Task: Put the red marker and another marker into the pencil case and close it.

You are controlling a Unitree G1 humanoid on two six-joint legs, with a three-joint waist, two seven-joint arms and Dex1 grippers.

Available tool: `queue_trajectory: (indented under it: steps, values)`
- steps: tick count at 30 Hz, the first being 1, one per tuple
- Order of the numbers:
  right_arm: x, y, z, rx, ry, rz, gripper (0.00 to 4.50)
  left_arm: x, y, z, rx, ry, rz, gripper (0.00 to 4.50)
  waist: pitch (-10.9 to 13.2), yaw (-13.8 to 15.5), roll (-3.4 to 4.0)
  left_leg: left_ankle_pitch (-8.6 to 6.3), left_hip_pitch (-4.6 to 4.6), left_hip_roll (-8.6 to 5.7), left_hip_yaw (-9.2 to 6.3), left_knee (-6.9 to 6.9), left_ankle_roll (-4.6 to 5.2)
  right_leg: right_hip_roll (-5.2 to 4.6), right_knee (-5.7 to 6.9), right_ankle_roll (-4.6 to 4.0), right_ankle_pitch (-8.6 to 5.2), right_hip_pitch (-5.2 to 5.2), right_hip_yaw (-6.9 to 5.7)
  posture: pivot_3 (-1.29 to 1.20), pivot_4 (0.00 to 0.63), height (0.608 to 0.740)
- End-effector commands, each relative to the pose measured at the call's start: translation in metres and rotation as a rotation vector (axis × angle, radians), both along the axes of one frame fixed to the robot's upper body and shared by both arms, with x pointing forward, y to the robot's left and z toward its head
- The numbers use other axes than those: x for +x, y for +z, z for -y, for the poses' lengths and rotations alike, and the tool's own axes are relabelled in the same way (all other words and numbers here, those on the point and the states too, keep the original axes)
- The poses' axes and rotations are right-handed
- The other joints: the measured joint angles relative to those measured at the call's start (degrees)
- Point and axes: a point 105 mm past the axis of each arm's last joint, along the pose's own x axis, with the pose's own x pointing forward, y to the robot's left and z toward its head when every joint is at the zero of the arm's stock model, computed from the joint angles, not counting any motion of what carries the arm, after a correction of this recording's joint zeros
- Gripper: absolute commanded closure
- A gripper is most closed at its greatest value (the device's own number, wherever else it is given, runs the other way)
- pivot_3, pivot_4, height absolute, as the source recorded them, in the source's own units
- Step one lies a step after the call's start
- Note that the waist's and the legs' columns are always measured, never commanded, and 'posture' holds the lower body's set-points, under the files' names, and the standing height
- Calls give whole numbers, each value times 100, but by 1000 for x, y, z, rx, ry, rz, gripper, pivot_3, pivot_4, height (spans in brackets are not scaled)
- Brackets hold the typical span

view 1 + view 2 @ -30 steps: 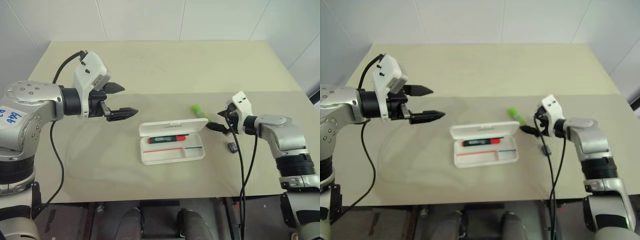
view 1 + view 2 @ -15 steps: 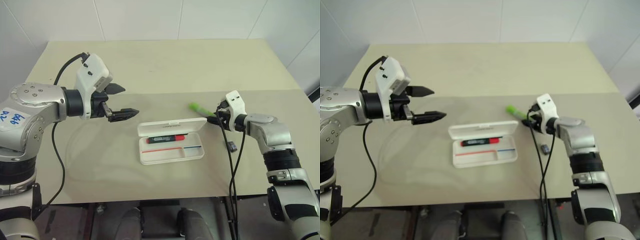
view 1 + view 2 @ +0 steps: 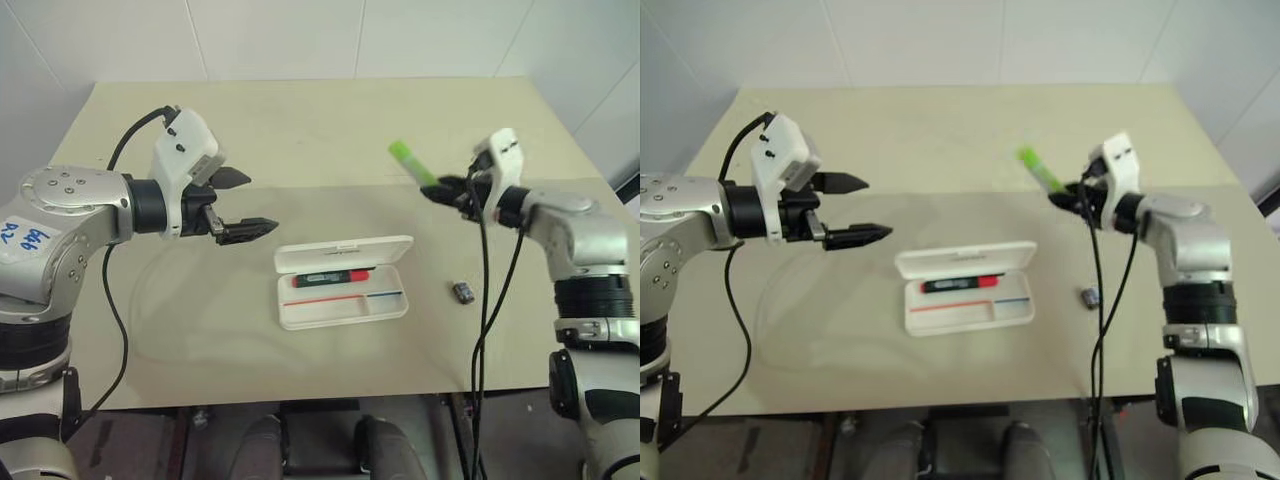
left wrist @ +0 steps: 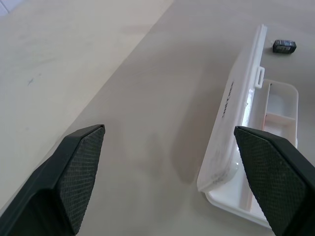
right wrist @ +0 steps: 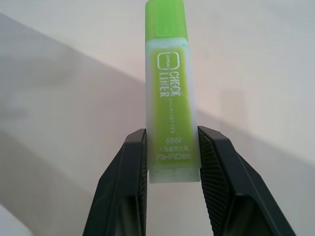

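Small dark grey block (image 3: 464,292) lying alone on the bench (image 3: 300,130), at about 3 o'clock from the flat white rectangular plastic pencil case (image 3: 345,304), well clear of it. Nothing else near the case; open bench between it and both arms.

Bench top matte, pale beige, with a faint seam line crossing from 9 to 3 o'clock behind the case. White panelled walls beyond the far edge and at the sides.

Case open, hinged lid (image 4: 235,98) tilted back toward 12 o'clock, rounded corners, smooth glossy plastic, small dark lettering on the lid, thin red and blue stripes inside the tray. Short stubby red marker (image 3: 338,276) with black barrel and bright red cap lying lengthwise in the tray's rear compartment.

Chunky lime-green highlighter (image 5: 171,98), translucent body with white print and a deeper green cap, held up in the air at about 1 o'clock from the case, clamped at its paler end between the right gripper (image 5: 172,172)'s textured black fingers (image 5: 129,177).

Left gripper (image 3: 238,204) hovering at about 10 o'clock from the case, fingers (image 4: 78,167) wide apart, gripping nothing.
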Motion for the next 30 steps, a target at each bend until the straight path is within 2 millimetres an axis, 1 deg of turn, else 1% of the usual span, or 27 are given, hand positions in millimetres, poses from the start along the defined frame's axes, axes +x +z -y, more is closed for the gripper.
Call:
queue_trajectory:
  steps: [1, 2, 5, 7, 8, 10, 11, 12, 15, 16, 17, 20, 22, 24, 27, 30]
  values:
    - [-36, 36, -29, -1, 248, 113, 3423, -10, 11, -3, 22, -42, 62, 0, 0, -1, 0, 0, 0, 1, 2, -2, 0, 1, 0, 0, 0, -2, 1, 0, 150, 740]
    - [-45, 40, -36, -12, 306, 127, 3423, -12, 11, -2, 24, -54, 65, 0, 0, -1, 0, 0, 0, 2, 4, -2, 0, 1, 1, 0, 0, -3, 3, 0, 150, 740]
    - [-60, 43, -46, -31, 386, 141, 3423, -13, 11, -3, 24, -60, 66, 0, 0, 12, 0, -1, 0, 3, 5, -1, 1, 2, 1, 0, 0, -4, 2, 0, 150, 740]
    - [-73, 44, -53, -48, 461, 149, 3423, -12, 8, -4, 34, -56, 71, 0, -1, 26, -1, -2, 0, 3, 6, 3, 3, 1, 2, -1, 1, -3, 3, 0, 150, 740]
    - [-82, 45, -58, -51, 517, 151, 3423, -13, 7, -3, 34, -69, 74, 0, -1, 32, -1, -2, 0, 3, 6, 4, 3, 1, 2, -1, 1, -2, 3, 0, 150, 740]
    - [-113, 45, -66, -65, 697, 134, 3423, -20, 4, -2, 48, -116, 84, 0, 0, 31, -2, -3, -1, 3, 6, 4, 5, 0, 1, -1, 1, -2, 3, 0, 150, 740]
    - [-123, 45, -67, -73, 755, 125, 3423, -23, 3, -1, 52, -133, 88, 0, 1, 28, -3, -3, -2, 3, 6, 3, 5, 0, 0, -1, 1, -3, 3, 0, 150, 740]
    - [-132, 42, -68, -86, 805, 112, 3423, -25, 3, -1, 54, -147, 91, 0, 1, 26, -5, -4, -3, 3, 6, -1, 6, 0, -4, -1, 1, -3, 3, 0, 150, 740]
    - [-149, 19, -72, -159, 914, 30, 3423, -33, 0, -6, 73, -181, 89, 0, -1, 24, -10, -6, -1, 6, 6, 0, 6, 1, -7, -1, 1, -1, 2, 0, 150, 740]
    - [-152, 14, -72, -173, 934, 14, 3423, -35, -2, -7, 79, -188, 86, 0, -1, 15, -10, -6, 0, 6, 6, 1, 6, 1, -5, -1, 1, -1, 2, 0, 150, 740]
    - [-152, 8, -75, -190, 943, 3, 3423, -37, -7, -10, 101, -187, 70, 0, -1, -3, -10, -6, 2, 6, 7, 2, 7, 1, -6, -2, 1, -1, 3, 0, 150, 740]
    - [-140, -9, -84, -231, 903, -28, 3423, -39, -16, -15, 130, -176, 32, 0, -1, -21, -10, -6, 11, 13, 17, 5, 7, 5, -21, -7, 4, -2, 13, 0, 150, 740]
    - [-126, -31, -88, -319, 847, -38, 3423, -40, -27, -18, 172, -164, 1, 0, -1, -14, -10, -7, 11, 23, 16, 5, 5, 13, -24, -10, 4, -3, 12, 0, 150, 740]
    - [-118, -45, -90, -378, 823, -39, 3423, -39, -37, -22, 226, -137, -24, 0, -1, -4, -10, -9, 7, 24, 17, 4, 2, 14, -28, -10, 4, -6, 13, 0, 150, 740]
    - [-112, -61, -96, -454, 842, -26, 3423, -38, -51, -28, 278, -104, -51, 0, -1, 6, -10, -10, 4, 23, 24, 2, 2, 14, -28, -10, 4, -10, 15, 0, 150, 740]
    - [-104, -72, -102, -509, 840, -6, 3423, -37, -57, -31, 296, -77, -60, 0, -1, 14, -11, -10, 4, 24, 24, 4, 2, 15, -29, -10, 4, -11, 15, 0, 150, 740]
